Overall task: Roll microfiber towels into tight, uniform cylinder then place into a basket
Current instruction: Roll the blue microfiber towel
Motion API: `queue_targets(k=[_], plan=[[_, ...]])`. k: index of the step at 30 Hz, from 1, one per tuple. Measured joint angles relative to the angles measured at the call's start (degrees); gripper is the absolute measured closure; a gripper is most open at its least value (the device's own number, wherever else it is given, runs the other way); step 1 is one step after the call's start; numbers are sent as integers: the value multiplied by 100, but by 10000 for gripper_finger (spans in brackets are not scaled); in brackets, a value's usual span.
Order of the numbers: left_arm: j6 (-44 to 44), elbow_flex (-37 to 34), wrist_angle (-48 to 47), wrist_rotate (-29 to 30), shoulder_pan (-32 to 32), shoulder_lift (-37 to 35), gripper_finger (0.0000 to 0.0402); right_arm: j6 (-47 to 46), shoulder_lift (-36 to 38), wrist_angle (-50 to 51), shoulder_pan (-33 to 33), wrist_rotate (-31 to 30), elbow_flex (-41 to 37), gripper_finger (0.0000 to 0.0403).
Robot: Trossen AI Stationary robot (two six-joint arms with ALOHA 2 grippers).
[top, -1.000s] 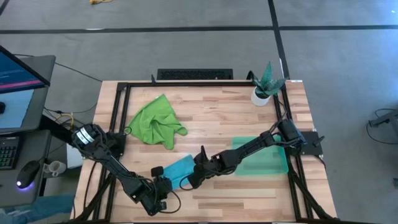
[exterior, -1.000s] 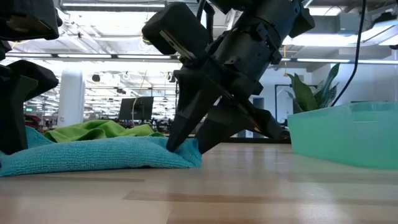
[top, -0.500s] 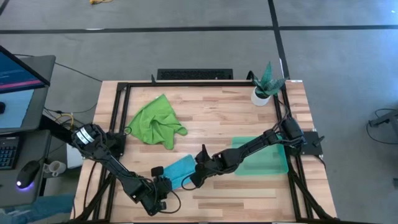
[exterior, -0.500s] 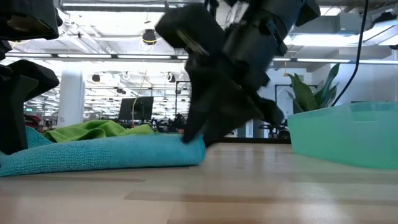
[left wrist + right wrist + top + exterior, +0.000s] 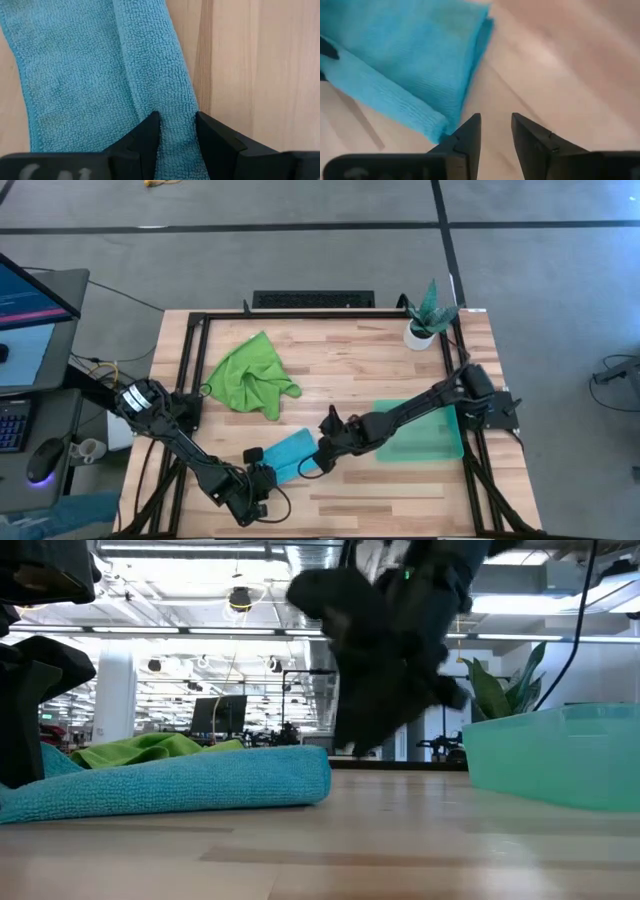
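Observation:
The sky-blue towel [image 5: 290, 451] lies folded into a narrow strip near the table's front edge, flat on the wood [image 5: 170, 785]. My left gripper [image 5: 265, 476] is at the strip's left near end, shut on it [image 5: 177, 122]. My right gripper [image 5: 318, 461] hangs just above the table beside the strip's right end [image 5: 322, 775]. Its fingers stand a little apart over bare wood [image 5: 496, 122], off the cloth [image 5: 405, 50]. The lime green towel [image 5: 250, 375] lies crumpled at the far left. The teal basket [image 5: 425, 432] stands at the right. My left gripper pinches a thick folded ridge of the blue towel [image 5: 176, 102] between its two fingers, at the strip's left near end. The fingers slant down from the table's near left. The ridge runs on ahead from between them. The towel lies slack on the table.
A small potted plant [image 5: 425, 320] stands at the far right corner. A black frame rail [image 5: 190, 380] borders the table top. Bare wood lies between the blue towel and the basket [image 5: 560, 765] and along the front edge.
My right gripper has risen off the blue towel's right end, drawn a little toward the table's right edge and rolled about its own line. That end of the towel now lies free on the wood as a rounded fold. My left gripper has kept its hold.

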State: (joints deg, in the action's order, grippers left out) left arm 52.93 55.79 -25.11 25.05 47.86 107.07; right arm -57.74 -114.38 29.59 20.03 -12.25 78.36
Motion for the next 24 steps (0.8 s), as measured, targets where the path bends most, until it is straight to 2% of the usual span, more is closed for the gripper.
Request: queue_targets(k=[6,11,17,24], plan=[[-68,0,-27,-92,0,-9,281,1162,720,146,355,-736,11,271],[-468,4,-28,-140,45,-11,281,2562,817,-603,1081,-1470,11,271],[-1690,7,-21,-193,123,-11,281,3974,178,-1788,1641,-1471,5,271],[-2798,17,-26,-267,64,-18,281,5076,-128,-2092,1654,-1450,124,271]])
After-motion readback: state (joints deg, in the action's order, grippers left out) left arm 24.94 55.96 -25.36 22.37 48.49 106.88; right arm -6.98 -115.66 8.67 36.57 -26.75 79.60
